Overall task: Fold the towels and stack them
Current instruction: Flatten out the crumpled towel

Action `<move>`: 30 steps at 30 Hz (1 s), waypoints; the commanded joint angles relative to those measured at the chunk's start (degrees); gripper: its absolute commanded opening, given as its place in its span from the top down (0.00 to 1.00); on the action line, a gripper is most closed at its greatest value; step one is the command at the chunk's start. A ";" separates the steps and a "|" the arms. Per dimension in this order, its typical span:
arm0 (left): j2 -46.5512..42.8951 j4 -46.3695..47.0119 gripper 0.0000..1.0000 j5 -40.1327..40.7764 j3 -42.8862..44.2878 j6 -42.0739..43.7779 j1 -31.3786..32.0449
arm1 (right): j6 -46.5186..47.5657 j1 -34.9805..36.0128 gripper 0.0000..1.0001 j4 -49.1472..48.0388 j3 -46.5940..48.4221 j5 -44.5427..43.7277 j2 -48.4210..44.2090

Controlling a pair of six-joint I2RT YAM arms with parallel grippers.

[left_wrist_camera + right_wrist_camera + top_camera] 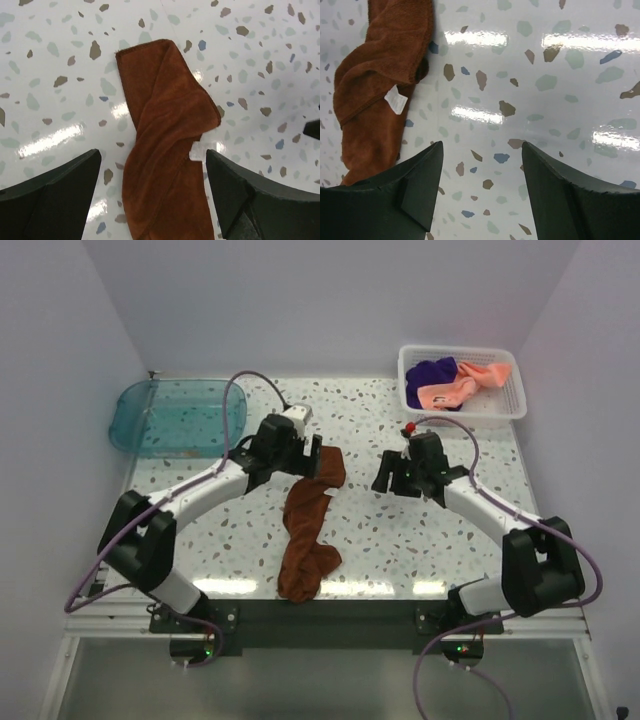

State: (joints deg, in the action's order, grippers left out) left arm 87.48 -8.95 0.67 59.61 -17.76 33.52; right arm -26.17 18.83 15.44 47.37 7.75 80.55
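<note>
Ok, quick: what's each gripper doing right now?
Left gripper: open, hovering above the rust-brown terry-cloth towel, not gripping it.
Right gripper: open, holding nothing.

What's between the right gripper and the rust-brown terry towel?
Only bare speckled tabletop separates the right gripper from the rust-brown terry towel, in the top view.

Plain pale walls (330, 300), glossy speckled table (380, 540)

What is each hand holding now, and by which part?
Nothing is held. The left hand is open over the rust-brown towel; the right hand is open over the table beside it.
</note>
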 commanded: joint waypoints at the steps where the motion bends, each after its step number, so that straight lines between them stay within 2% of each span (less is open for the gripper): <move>1: 6.28 4.03 0.10 3.99 9.26 3.69 -0.03 | -0.19 0.33 0.33 -4.81 -0.70 4.89 -2.68; 7: 19.20 3.06 0.24 5.14 19.91 8.52 -0.29 | 1.74 0.33 0.34 -4.98 -1.32 7.46 -4.00; 13: 27.47 3.41 0.35 2.24 23.44 11.08 -1.70 | 3.32 0.33 0.34 -4.72 -1.76 9.65 -4.97; 18: 30.37 4.99 0.38 -2.14 24.49 11.61 -3.19 | 4.29 0.42 0.34 -4.81 -2.29 10.44 -5.06; 30: 36.18 6.22 0.37 -6.81 27.05 11.61 -5.48 | 4.82 0.94 0.34 -5.60 -2.02 11.41 -4.00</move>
State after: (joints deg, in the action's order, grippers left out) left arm 122.54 -6.37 -3.27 84.55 -7.25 28.62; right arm -22.44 19.29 12.32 45.21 17.65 77.17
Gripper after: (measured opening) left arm 0.635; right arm 0.658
